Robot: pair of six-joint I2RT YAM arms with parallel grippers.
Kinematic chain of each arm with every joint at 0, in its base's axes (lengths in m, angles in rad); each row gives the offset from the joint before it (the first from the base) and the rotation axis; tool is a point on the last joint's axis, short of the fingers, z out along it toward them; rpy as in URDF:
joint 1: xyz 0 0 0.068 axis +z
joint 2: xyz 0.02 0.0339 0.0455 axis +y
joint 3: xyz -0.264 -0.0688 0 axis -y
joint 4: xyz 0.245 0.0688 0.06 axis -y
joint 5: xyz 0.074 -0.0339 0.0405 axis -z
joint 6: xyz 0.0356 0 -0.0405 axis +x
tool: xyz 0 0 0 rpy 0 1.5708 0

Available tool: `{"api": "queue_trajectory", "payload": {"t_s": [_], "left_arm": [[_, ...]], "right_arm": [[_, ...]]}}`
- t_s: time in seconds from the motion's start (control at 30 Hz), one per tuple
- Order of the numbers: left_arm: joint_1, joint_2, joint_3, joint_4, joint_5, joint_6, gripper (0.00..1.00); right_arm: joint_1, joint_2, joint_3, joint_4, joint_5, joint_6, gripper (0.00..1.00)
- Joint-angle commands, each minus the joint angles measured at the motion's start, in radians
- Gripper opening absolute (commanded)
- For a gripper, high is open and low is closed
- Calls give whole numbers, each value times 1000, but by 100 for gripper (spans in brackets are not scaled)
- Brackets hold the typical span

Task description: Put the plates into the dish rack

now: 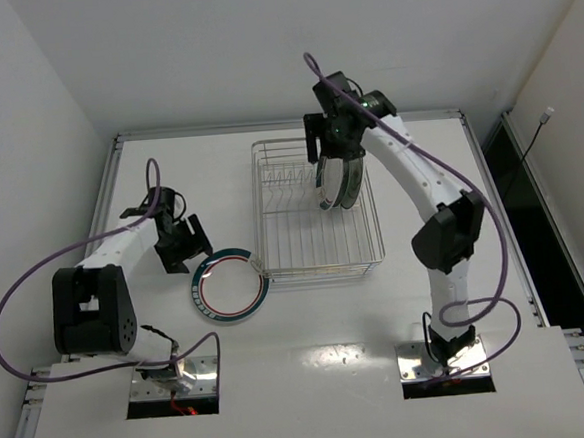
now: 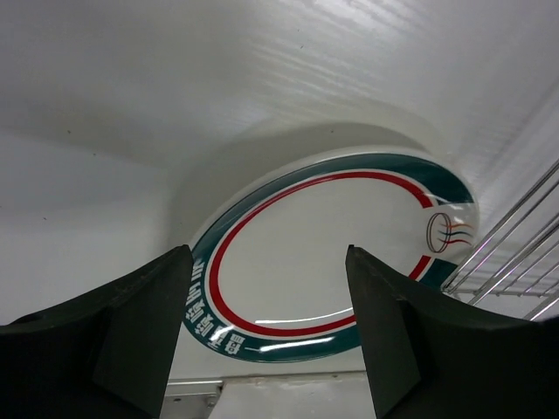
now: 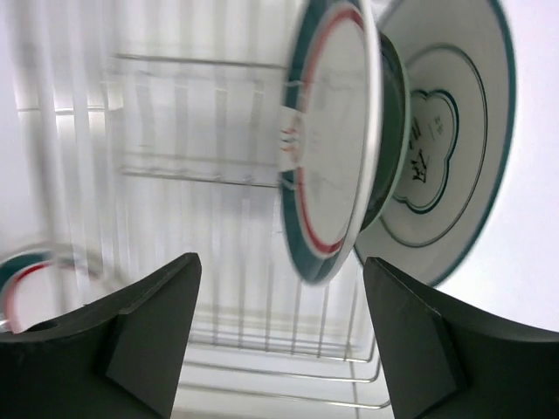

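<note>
The right gripper (image 3: 281, 266) hangs open over the rack (image 1: 321, 269), its jaws wide apart and touching nothing. Just beyond them a green-rimmed plate (image 3: 336, 148) stands on edge in the rack, with a teal plate (image 3: 395, 109) and a white plate (image 3: 454, 131) upright close behind it. The left gripper (image 2: 269, 253), also open and empty, hovers low over the second green-rimmed plate (image 2: 332, 227), which lies flat on the table (image 2: 175, 105) just beside the rack's near-left corner.
</note>
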Motion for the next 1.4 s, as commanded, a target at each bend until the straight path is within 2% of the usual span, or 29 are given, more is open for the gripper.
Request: {"api": "queue_trajectory", "payload": {"t_s": [0.0, 0.2, 0.3, 0.53, 0.57, 0.73, 0.93, 1.07, 1.23, 1.37], "left_arm": [[33, -31, -17, 24, 26, 45, 68], [104, -31, -80, 24, 58, 45, 64], [104, -20, -80, 24, 71, 54, 62], [114, 134, -80, 53, 138, 96, 58], [114, 144, -91, 75, 156, 111, 54], [143, 197, -100, 115, 262, 145, 24], [153, 246, -100, 155, 327, 163, 1], [153, 222, -109, 176, 341, 163, 0], [188, 110, -109, 196, 316, 99, 0], [249, 42, -51, 159, 292, 62, 0]], "right_arm": [[-8, -140, 21, 76, -125, -38, 73], [-17, -240, -62, 94, -195, -65, 75], [-27, -258, -113, 105, -204, -65, 75], [-57, -283, -105, 117, -234, -85, 75], [-57, -283, -91, 105, -234, -85, 76], [-78, -283, -82, 96, -245, -94, 76], [-107, -292, -82, 85, -265, -94, 76], [-117, -292, -82, 76, -287, -94, 76], [-126, -292, -97, 76, -334, -94, 76], [-135, -301, -151, 131, -504, -94, 76]]}}
